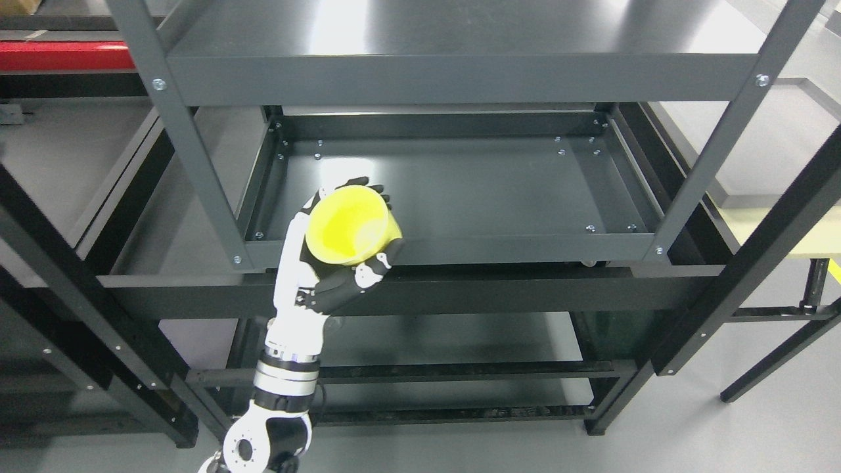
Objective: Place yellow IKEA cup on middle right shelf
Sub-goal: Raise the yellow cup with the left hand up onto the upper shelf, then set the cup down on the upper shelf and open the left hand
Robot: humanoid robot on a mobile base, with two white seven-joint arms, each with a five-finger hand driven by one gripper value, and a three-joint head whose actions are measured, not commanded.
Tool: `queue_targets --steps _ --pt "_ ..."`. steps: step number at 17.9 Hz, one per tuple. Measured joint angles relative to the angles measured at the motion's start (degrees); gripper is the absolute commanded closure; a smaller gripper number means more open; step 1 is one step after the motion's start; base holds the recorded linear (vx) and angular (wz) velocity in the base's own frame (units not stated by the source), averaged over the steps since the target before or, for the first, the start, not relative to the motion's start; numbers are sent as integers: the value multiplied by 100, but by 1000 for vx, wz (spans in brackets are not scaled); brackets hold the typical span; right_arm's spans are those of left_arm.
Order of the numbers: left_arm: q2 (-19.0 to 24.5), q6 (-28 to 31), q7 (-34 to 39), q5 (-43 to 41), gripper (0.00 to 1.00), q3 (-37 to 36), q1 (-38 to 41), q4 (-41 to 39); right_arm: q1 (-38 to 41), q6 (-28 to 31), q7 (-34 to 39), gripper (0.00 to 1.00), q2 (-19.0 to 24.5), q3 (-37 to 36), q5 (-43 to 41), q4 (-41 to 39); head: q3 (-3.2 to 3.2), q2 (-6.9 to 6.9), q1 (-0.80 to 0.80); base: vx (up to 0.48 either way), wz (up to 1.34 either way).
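A left robot hand (345, 253) holds a yellow cup (351, 225) at the front left corner of a dark metal shelf (473, 190), its black fingers (374, 186) curled round the far side of the cup's wall and its thumb (374, 266) pressed against the near side. The cup is tipped towards the camera, its open mouth facing up and forward so that the bare inside shows; it sits just above the shelf's front lip (512, 248), and whether its base touches the tray cannot be told. To the right of the robot hand the shelf floor lies bare as far as the right upright post (709, 157), the stretch the task names as the cup's place. Judged by its look, the cup is thin moulded plastic: light, stiff enough to keep its round shape in this grip, smooth and likely slippery under hard fingertips, and unlikely to break if it drops. The wall tapers towards the base, so a grip round the middle of the body, as here, seems the safest hold, since a squeeze near the rim could flex it. The right arm is out of view.
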Motion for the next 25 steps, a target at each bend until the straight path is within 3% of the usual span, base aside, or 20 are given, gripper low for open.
queue_targets --steps 9,16,18,22,25 --pt "0 181 22 71 100 -1287 -1763 -22 -1 0 0 1 0 0 0 0 0 0 0 87 26" --pt "0 435 79 853 100 -1692 -3061 -28 -1 0 -1 1 0 0 0 0 0 0 0 45 62" --pt "0 829 269 1159 100 -1688 -3440 -29 0 0 -10 1 0 0 0 0 0 0 0 -17 -35" --pt "-1 2331 1374 1625 100 -1573 -4173 7 -1 0 -29 1 0 0 0 0 0 0 0 -7 -7" --pt "-1 3315 1716 1836 100 -1408 -4623 137 -1 0 -12 0 0 0 0 0 0 0 0 0 0"
